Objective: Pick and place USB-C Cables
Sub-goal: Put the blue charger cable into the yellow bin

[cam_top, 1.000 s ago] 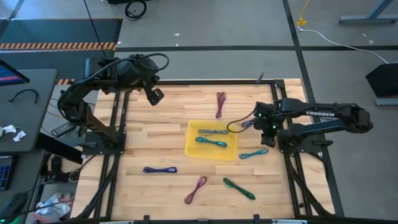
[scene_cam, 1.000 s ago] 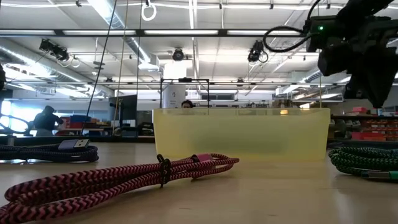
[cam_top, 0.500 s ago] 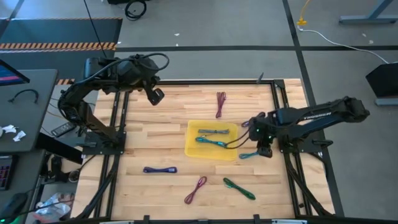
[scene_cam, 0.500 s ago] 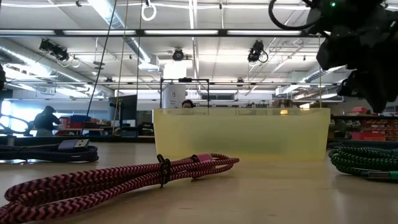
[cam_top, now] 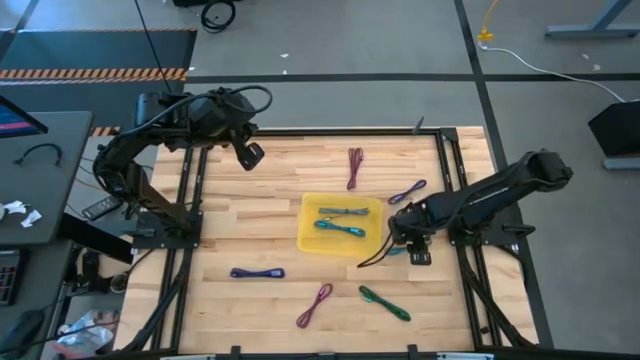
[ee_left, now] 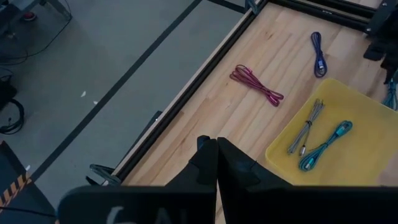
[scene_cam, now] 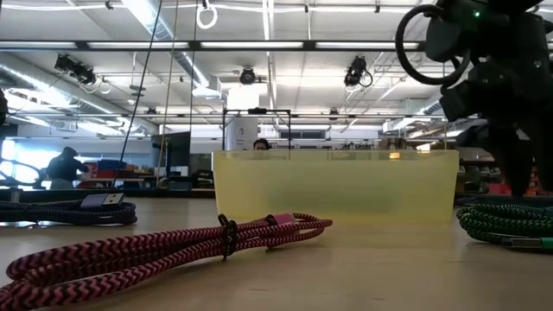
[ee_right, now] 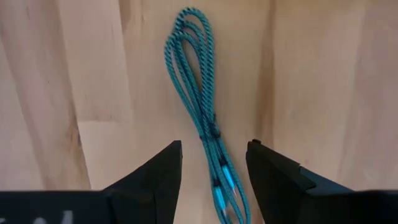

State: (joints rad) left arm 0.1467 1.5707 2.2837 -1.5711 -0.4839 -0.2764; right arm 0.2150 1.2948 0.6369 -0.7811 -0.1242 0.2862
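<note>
Reaching down over a teal cable [ee_right: 202,118] that lies on the bare wood just beside the yellow tray [cam_top: 310,240], the right gripper [ee_right: 213,171] hangs with its fingers about half open, one either side of the bundle; nothing is held yet. Judged step: the approach to a pick, the grasp not yet made.

Next move, as I read it: drop the last bit until the fingertips bracket the cable near its tie, close, lift, then carry across the tray wall and release.

Tray contents: a grey cable [cam_top: 343,212] and a second teal one [cam_top: 340,229]. Loose on the table: a maroon cable [cam_top: 354,167] on the far side, a purple one [cam_top: 407,192] near the right arm, a blue-purple one [cam_top: 257,273], a magenta one [cam_top: 314,305] and a green one [cam_top: 385,303] toward the near edge.

Left gripper [cam_top: 252,155] waits pinched shut over the table's far left corner, holding nothing.

Surface: pale butcher-block planks [cam_top: 250,220] inside a black frame. Low view looks past the tray wall into a large workshop with ceiling strip lights; a person [scene_cam: 62,166] stands far off.
</note>
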